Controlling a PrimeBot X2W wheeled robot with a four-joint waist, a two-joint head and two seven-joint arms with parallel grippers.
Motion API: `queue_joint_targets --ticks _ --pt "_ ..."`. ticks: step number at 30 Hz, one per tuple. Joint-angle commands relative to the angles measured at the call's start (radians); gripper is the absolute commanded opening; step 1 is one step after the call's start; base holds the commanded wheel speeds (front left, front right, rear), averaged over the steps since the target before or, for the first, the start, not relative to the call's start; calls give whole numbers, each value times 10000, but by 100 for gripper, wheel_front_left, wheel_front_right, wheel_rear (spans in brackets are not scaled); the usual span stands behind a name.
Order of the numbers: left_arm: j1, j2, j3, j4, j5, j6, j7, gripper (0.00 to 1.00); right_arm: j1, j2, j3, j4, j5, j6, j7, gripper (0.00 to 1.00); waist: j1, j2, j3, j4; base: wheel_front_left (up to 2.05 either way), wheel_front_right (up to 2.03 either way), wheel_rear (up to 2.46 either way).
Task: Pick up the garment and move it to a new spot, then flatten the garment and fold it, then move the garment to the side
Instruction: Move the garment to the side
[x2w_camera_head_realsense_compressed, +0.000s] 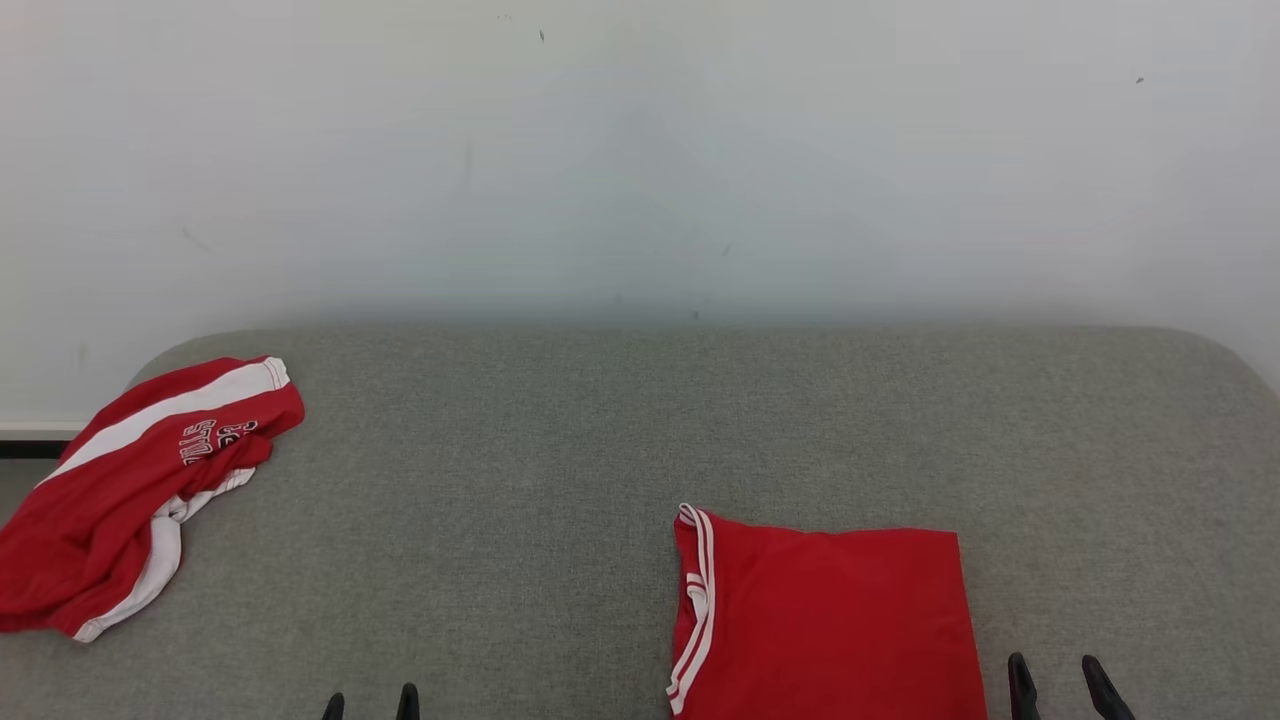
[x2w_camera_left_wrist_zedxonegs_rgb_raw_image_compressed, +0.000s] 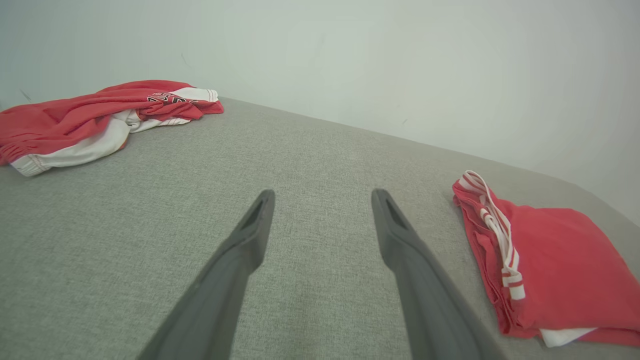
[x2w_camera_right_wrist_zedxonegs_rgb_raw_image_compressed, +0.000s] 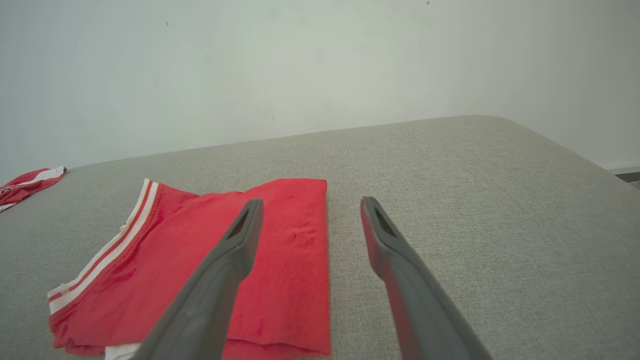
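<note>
On the grey pad (x2w_camera_head_realsense_compressed: 520, 480), a folded garment (x2w_camera_head_realsense_compressed: 830, 620) lies just beside the right gripper (x2w_camera_head_realsense_compressed: 1057, 682), seemingly finished though not clearly set aside, while a crumpled garment (x2w_camera_head_realsense_compressed: 140, 490) waits far left; the left gripper (x2w_camera_head_realsense_compressed: 370, 706) and its partner stand wide, empty.

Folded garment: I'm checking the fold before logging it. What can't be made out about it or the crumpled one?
- Folded garment: near edge cut off by the head view's bottom; right wrist view, a finger covers its middle.
- White layer beneath: left wrist view, mostly hidden by the red top.
- Crumpled garment: lettering creased, unreadable; left end cut off in head view.
</note>
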Motion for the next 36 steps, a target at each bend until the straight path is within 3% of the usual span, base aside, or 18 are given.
queue_joint_targets --ticks 1,18,23,30,36 --pt "97 -9 36 56 64 -46 -28 100 3 -16 21 21 25 -18 -58 100 2 1 13 -6 0 0 0" --pt "-93 -9 78 152 201 -134 -28 100 -312 185 -263 202 210 -18 422 100 2 1 293 -69 0 0 0" --pt "-70 -10 158 40 194 -146 -28 100 -906 -164 12 120 103 -18 2625 100 2 1 397 -161 0 0 0" --pt "-235 -10 36 -46 188 -154 -28 100 -2359 -459 -150 511 -30 -18 7355 100 2 1 710 -9 0 0 0" --pt "-455 -10 -248 -77 136 -162 -28 100 -3232 -93 -844 1071 -206 -18 8957 100 2 1 1075 520 0 0 0"
